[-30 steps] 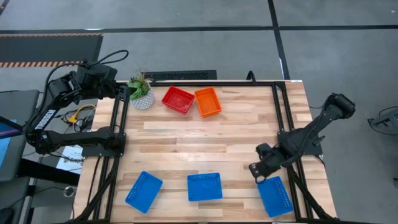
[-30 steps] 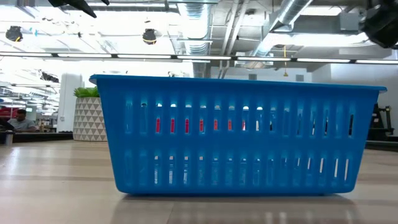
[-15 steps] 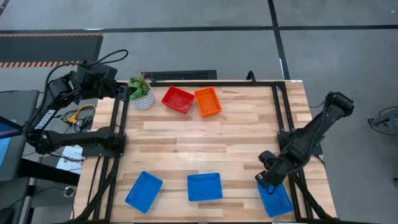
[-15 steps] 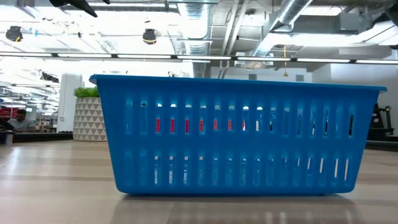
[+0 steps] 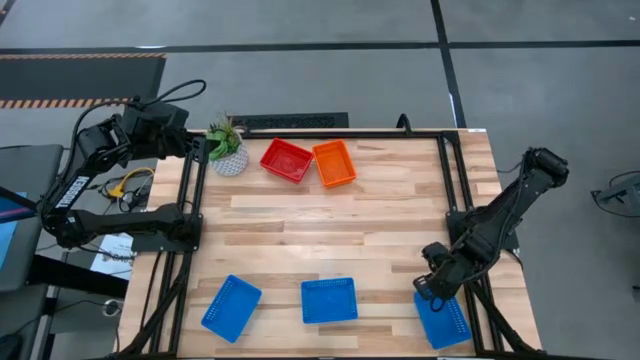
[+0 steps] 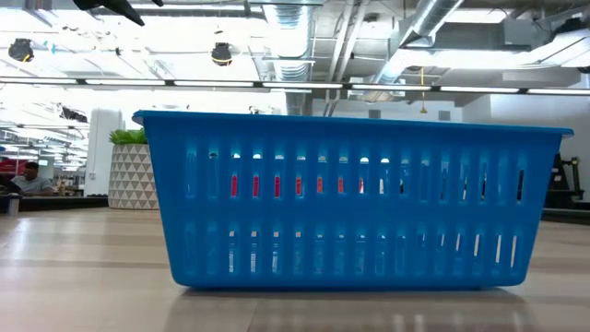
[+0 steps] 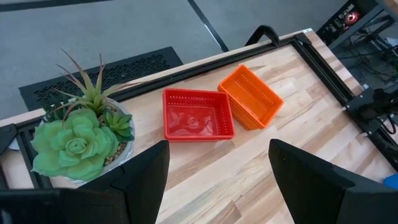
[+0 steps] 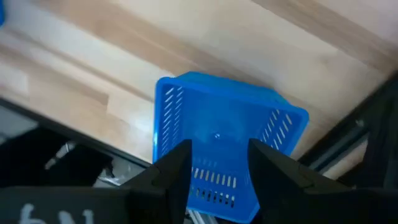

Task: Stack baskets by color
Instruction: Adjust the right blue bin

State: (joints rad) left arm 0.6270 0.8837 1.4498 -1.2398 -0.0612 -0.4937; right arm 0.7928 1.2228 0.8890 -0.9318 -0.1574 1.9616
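Three blue baskets rest on their bases along the table's near edge: left [image 5: 231, 307], middle [image 5: 329, 300] and right [image 5: 446, 322]. The middle one fills the low view [image 6: 350, 198]. A red basket [image 5: 286, 160] and an orange basket [image 5: 334, 163] sit side by side at the far edge, also in the left wrist view as red basket [image 7: 197, 115] and orange basket [image 7: 250, 96]. My right gripper [image 5: 430, 291] hovers open over the right blue basket [image 8: 217, 134], pointing down, its fingers [image 8: 177, 168] above the basket's far end. My left gripper [image 7: 217, 186] waits open, raised at the far left corner.
A green plant in a white pot [image 5: 227, 149] stands at the far left, next to the red basket. Black frame rails [image 5: 448, 180] run along the table's left, right and far edges. Bare wood [image 5: 330, 230] spans the table's middle. A person [image 6: 28, 177] sits far off in the room.
My right gripper has swung toward the table's near edge and a little to the right, from beside the right blue basket's far end to above it, turning slightly. Its fingers have stayed apart. No basket has moved.
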